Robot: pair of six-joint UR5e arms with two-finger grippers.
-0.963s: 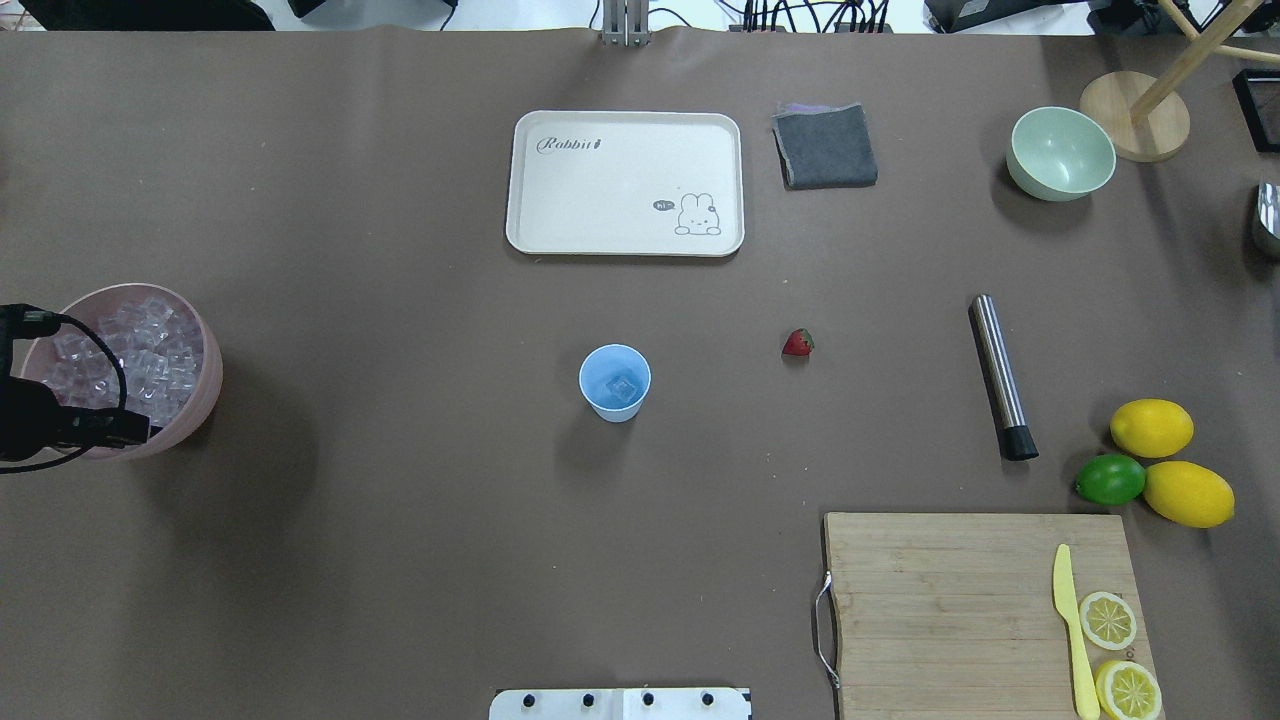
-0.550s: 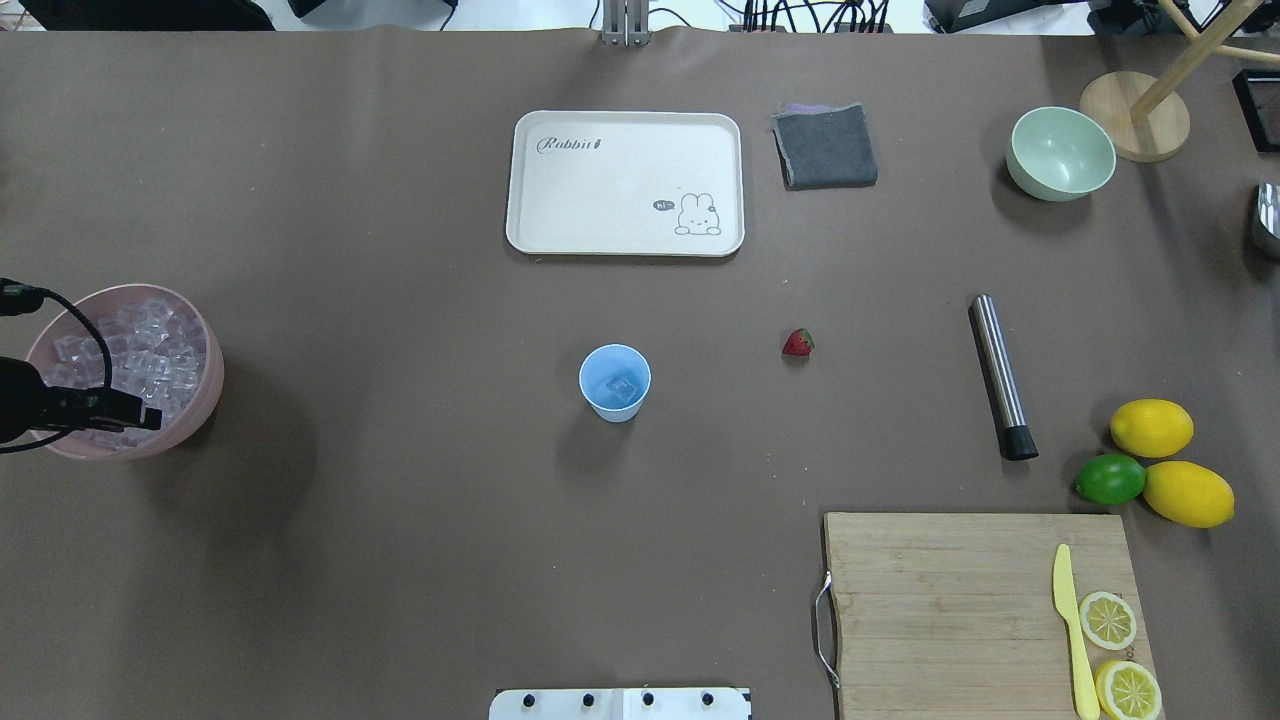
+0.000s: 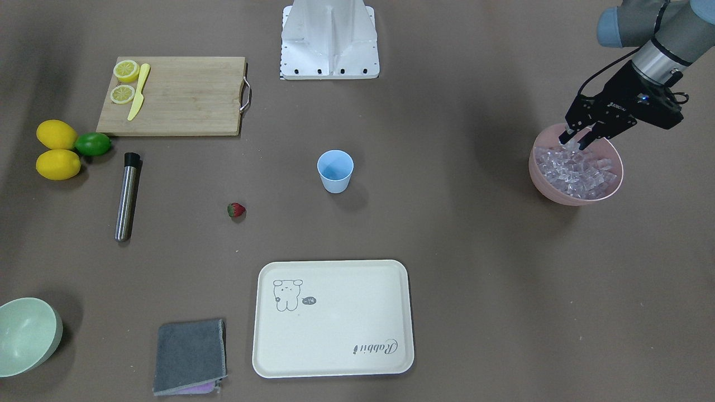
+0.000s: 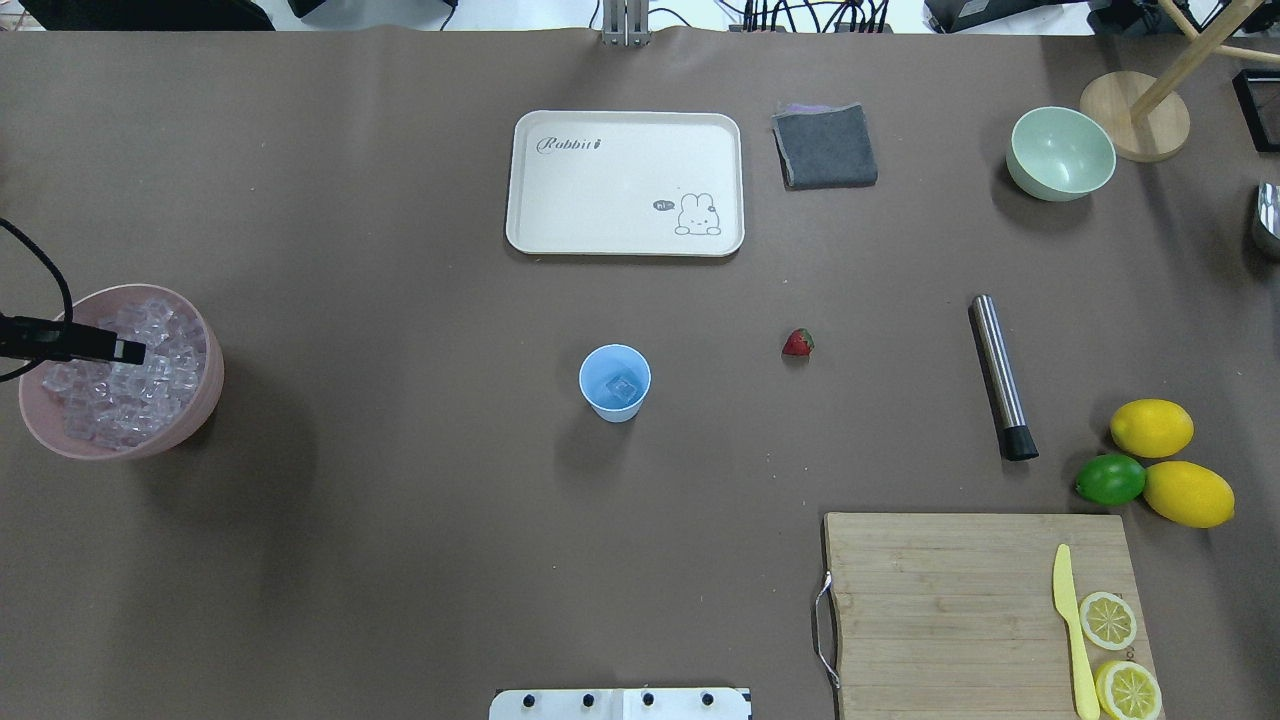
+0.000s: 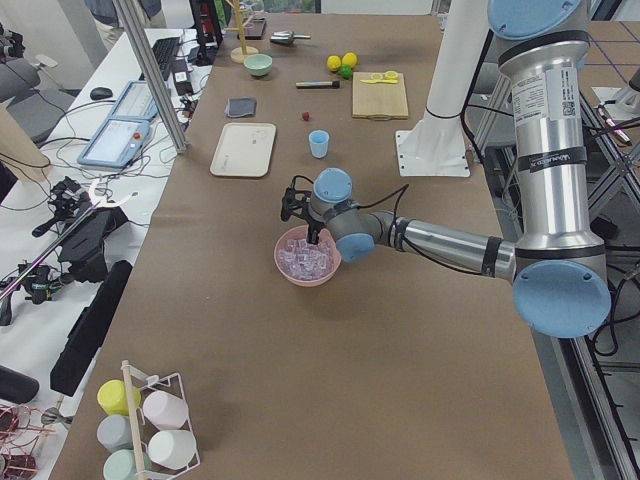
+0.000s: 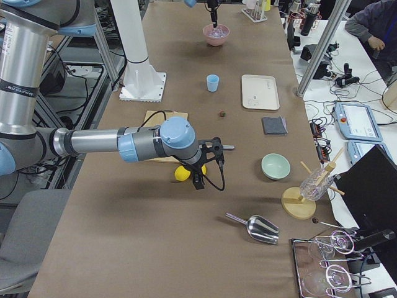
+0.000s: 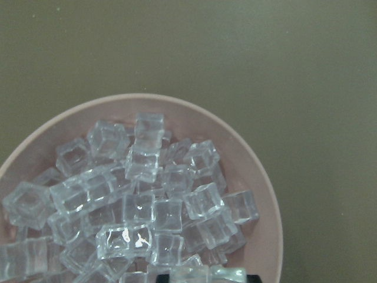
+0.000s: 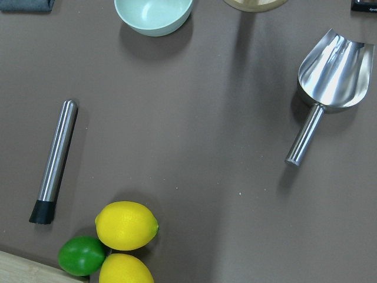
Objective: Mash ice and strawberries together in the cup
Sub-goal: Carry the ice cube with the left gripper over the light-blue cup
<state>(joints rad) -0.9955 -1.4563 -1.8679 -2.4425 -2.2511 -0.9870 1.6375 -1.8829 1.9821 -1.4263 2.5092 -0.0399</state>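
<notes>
The tray bears the word "Rabbit" in script at one corner. Beside its rabbit drawing a small dark speech bubble seems to read "hi". White lettering on the left tool and a sticker on the left arm are too small to read.

Our left arm reaches out low and level. The wrist is bent, and the left gripper points down, its fingers parted with a clear gap between them. Our right arm stretches level too, right gripper hanging downward. Its jaws are parted wide.
</notes>
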